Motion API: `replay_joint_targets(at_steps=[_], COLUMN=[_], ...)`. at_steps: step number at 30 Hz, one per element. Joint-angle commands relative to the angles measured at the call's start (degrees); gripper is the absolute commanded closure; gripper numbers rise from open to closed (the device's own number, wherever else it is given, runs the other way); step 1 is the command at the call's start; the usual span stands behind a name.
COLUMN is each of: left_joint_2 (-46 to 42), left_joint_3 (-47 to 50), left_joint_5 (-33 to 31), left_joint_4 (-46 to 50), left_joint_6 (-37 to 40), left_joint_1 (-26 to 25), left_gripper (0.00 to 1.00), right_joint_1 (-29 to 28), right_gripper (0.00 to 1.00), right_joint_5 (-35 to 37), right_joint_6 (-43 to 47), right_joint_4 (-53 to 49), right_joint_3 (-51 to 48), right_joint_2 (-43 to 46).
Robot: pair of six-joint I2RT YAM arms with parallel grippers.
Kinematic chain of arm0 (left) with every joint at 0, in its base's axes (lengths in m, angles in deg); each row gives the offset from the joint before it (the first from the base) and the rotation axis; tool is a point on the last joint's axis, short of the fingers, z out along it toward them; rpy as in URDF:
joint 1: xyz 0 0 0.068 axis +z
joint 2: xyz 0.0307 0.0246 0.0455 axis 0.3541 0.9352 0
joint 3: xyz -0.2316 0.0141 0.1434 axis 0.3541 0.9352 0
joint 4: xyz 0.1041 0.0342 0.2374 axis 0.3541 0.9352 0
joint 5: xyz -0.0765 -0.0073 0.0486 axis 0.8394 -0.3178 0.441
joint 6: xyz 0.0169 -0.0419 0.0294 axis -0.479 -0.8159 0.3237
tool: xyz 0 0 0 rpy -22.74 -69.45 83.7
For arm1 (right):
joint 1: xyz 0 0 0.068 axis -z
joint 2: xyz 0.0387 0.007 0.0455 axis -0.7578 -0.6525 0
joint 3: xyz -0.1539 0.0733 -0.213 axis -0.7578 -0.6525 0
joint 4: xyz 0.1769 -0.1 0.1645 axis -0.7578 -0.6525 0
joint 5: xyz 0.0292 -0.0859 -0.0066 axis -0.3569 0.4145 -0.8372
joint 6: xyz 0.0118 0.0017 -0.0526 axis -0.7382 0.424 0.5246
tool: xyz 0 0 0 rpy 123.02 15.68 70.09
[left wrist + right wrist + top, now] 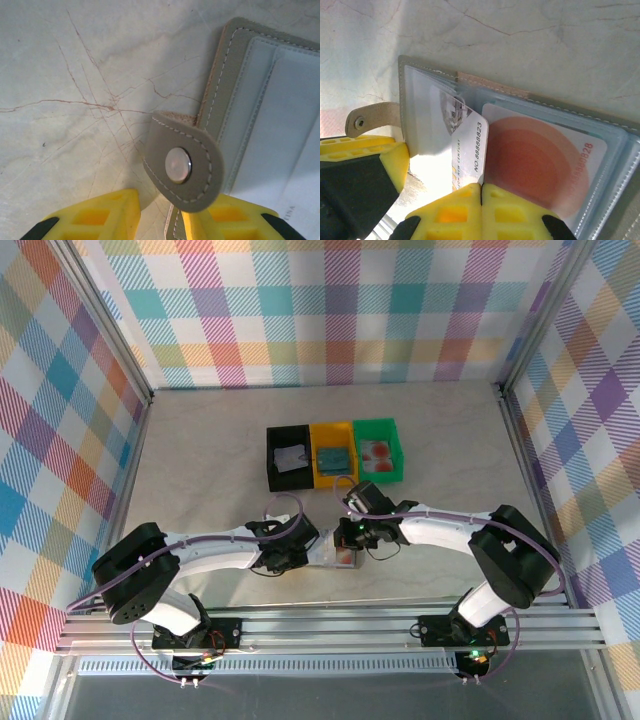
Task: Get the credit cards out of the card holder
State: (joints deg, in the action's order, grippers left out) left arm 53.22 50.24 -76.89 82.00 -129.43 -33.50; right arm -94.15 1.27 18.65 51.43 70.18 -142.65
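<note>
The grey card holder (340,558) lies open on the table between my two grippers, pale pocket panels up (422,115). A whitish-grey credit card (470,145) printed with a number sticks tilted out of its left pocket. My right gripper (481,192) is shut on that card's lower edge. A reddish-pink credit card (535,160) sits in the right pocket. My left gripper (162,210) is open and straddles the holder's edge (260,100). One finger is over the panel and the other over the table, just below the snap tab (178,165).
Three small trays stand in a row behind the holder: black (272,462), yellow (333,430) and green (378,425), each with a card inside. Metal frame rails run along the table's sides and near edge. Both arms (230,555) reach inward from the front.
</note>
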Motion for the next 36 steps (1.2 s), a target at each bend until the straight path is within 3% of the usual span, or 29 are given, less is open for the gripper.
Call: replay_joint_targets(at_steps=[1,8,16,27,36], left_joint_2=[9.4,8.9,4.2,-21.5,-32.0], left_joint_3=[5.0,4.3,5.1,8.3,13.7], left_joint_5=[8.3,8.5,7.7,3.4,6.1], left_joint_4=[-12.8,-12.3,-12.1,-11.2,-20.2], left_joint_6=[-1.0,0.0,0.6,7.4,6.5], left_joint_1=[0.2,0.2,0.5,1.8,2.3], left_gripper=[0.7,0.7,0.69,0.58,0.55], right_joint_1=[0.9,3.8,4.2,6.5,7.3], right_gripper=[1.0,1.0,1.0,1.0,1.0], right_joint_5=[0.9,-1.4,-5.6,-11.3,-18.7], right_joint_6=[1.8,3.8,3.7,3.4,-0.7], right_joint_4=[-2.4,-3.5,-0.8,1.2,8.4], right_joint_3=[0.2,-1.4,-3.0,-4.9,-6.8], right_joint_2=[2.8,9.2,10.7,18.5,20.5])
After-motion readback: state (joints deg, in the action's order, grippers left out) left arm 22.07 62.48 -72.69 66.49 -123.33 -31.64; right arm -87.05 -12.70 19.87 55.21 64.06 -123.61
